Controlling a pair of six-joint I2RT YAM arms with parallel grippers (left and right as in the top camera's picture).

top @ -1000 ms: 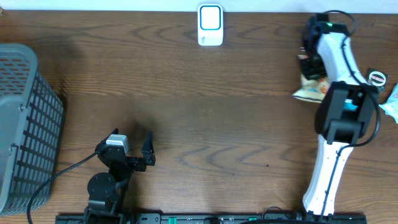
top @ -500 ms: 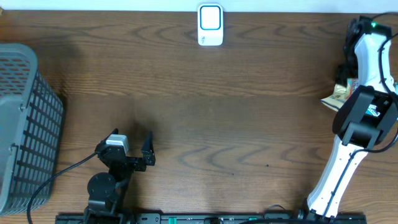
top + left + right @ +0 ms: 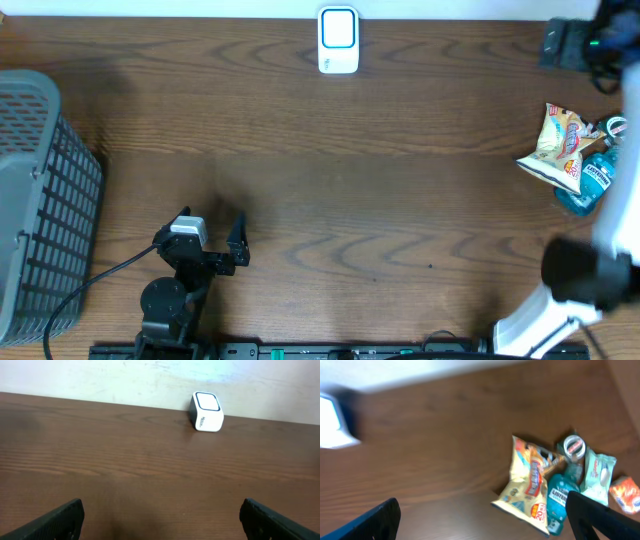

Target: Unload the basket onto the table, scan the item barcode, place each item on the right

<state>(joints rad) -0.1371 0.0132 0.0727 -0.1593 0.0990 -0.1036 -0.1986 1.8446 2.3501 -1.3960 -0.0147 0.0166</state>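
The snack bag (image 3: pixel 553 148) lies by the right edge of the worktop (image 3: pixel 330 190), right up against a blue bottle (image 3: pixel 590 183). The right gripper (image 3: pixel 484 510) is not touching the bag. Its jaws are spread wide, with nothing in them. In its own camera the bag shows between the two fingers, well apart from both. The white scanner (image 3: pixel 338 40) stands at the middle of the far edge. The left gripper (image 3: pixel 161 510) sits near the front edge, jaws spread wide too, facing the scanner. A grey basket (image 3: pixel 40 200) stands at the left edge.
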